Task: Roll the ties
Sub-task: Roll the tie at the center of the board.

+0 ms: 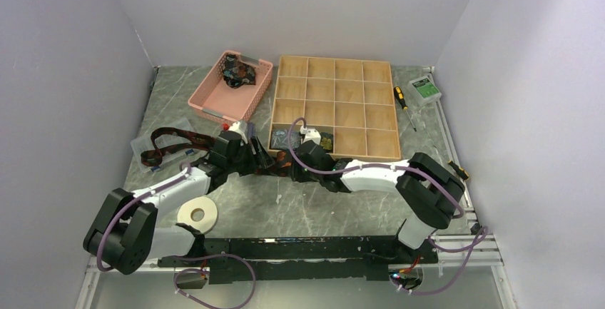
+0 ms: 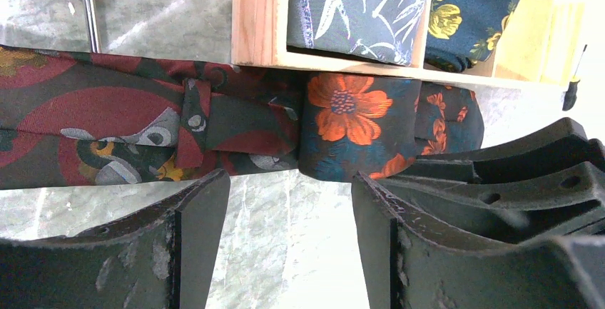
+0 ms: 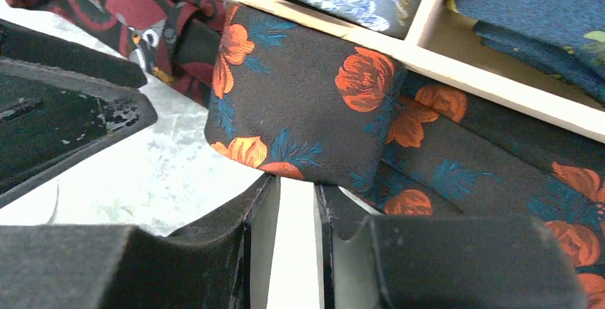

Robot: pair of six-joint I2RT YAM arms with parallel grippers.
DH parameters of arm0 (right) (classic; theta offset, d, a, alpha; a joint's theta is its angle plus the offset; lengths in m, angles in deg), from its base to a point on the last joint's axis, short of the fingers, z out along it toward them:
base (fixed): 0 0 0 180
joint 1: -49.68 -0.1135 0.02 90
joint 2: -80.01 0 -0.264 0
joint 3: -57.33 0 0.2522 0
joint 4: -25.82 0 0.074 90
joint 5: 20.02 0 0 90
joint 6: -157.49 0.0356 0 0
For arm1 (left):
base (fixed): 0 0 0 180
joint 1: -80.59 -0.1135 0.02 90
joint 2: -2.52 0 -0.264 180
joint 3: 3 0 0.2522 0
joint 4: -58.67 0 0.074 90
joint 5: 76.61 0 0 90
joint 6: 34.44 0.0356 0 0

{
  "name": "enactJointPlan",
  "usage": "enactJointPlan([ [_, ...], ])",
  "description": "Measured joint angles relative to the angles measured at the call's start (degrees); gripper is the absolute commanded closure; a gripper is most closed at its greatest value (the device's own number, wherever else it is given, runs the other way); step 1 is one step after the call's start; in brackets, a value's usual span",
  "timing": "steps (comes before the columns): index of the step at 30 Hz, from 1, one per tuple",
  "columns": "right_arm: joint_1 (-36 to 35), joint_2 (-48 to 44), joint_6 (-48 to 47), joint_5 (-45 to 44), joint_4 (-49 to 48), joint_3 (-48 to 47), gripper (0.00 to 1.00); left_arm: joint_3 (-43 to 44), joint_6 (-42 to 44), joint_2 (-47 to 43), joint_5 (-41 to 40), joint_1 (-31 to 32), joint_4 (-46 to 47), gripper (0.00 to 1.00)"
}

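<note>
Near the middle of the table [image 1: 321, 205], just at 6 o'clock from the near left corner of the wooden tray [image 1: 371, 154], both tools are close to one tie. The orange-flower tie [image 2: 349, 120] is dark, with orange flowers and blue leaves. Its end is rolled to a short thick roll, which lies on the table and touches the outer wall of the tray. In the right wrist view the rest of it runs out flat from the roll toward 4 o'clock.

The left tool [image 2: 289, 180] is open wide: its two fingers stand well apart with nothing between them, and the roll lies just beyond their tips. The right tool [image 3: 296, 184] has its jaws only a little apart. Between them I see bare pale table and no cloth, and the near edge of the roll comes just to the tips. Whether the tips touch the fabric I cannot tell.

The maroon tie [image 2: 107, 120] lies flat on the table at 9 o'clock from the roll and touches it. Two more rolled ties sit in the nearest row of the tray: the grey leaf-print tie [image 2: 357, 9] in the corner compartment, and the navy yellow-flower tie [image 2: 471, 13] in the next one at 3 o'clock. One dark tie [image 1: 239, 75] lies in the pink basket [image 1: 203, 102] at 11 o'clock of the table. A white tape ring [image 1: 197, 214] lies at 7 o'clock, beside the left arm.
</note>
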Motion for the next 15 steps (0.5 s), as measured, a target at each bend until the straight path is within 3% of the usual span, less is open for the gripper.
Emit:
enactJointPlan([
  [15, -0.26, 2.58, 5.11, -2.08, -2.16, -0.98, 0.72, -0.74, -0.04, -1.92, -0.55, -0.15, -0.15, 0.32],
])
